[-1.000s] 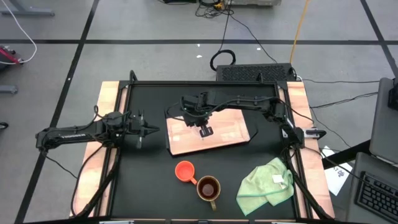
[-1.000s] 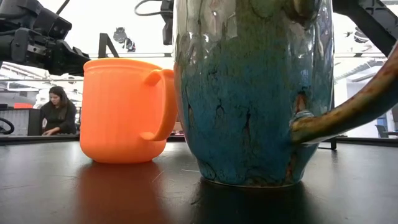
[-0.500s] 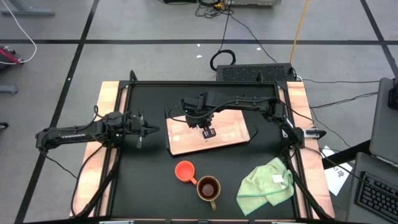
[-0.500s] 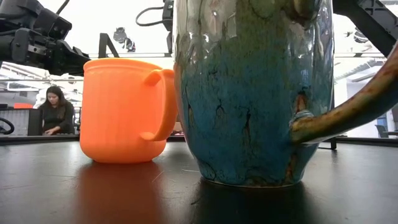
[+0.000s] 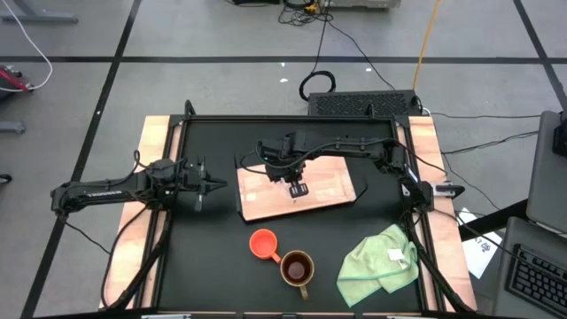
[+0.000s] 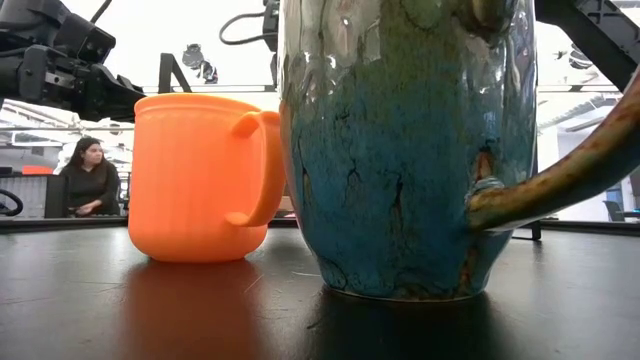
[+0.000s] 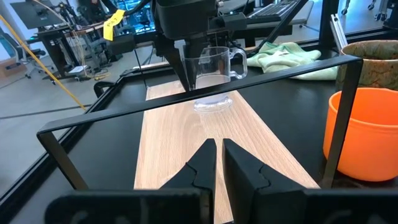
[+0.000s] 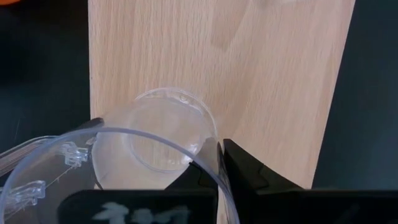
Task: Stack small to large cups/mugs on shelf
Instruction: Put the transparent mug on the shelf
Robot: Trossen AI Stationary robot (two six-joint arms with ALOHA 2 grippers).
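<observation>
A tiny clear glass cup (image 7: 214,70) with a handle is over the light wooden board (image 5: 323,190), its base (image 7: 213,103) at the board's surface; whether it touches I cannot tell. My right gripper (image 8: 220,160) is shut on the cup above the board's middle (image 5: 295,184). My left gripper (image 7: 219,157) is shut and empty, at the board's left end (image 5: 209,184). The orange cup (image 5: 262,244) and the dark brown mug (image 5: 296,268), blue-green outside (image 6: 410,150), stand side by side on the black tabletop near the front edge. My right gripper pinches the clear cup's rim wall (image 8: 210,163), one finger inside the cup and one outside. The fingers (image 7: 186,65) come from above, pointing down, on the side away from the handle (image 7: 237,65). The cup stays upright, mouth up.
A light green cloth (image 5: 379,261) lies crumpled at the front right. The orange cup (image 7: 367,137) and the mug (image 7: 373,56) stand to the near side of the board. A person (image 6: 88,180) sits in the room beyond the table.
</observation>
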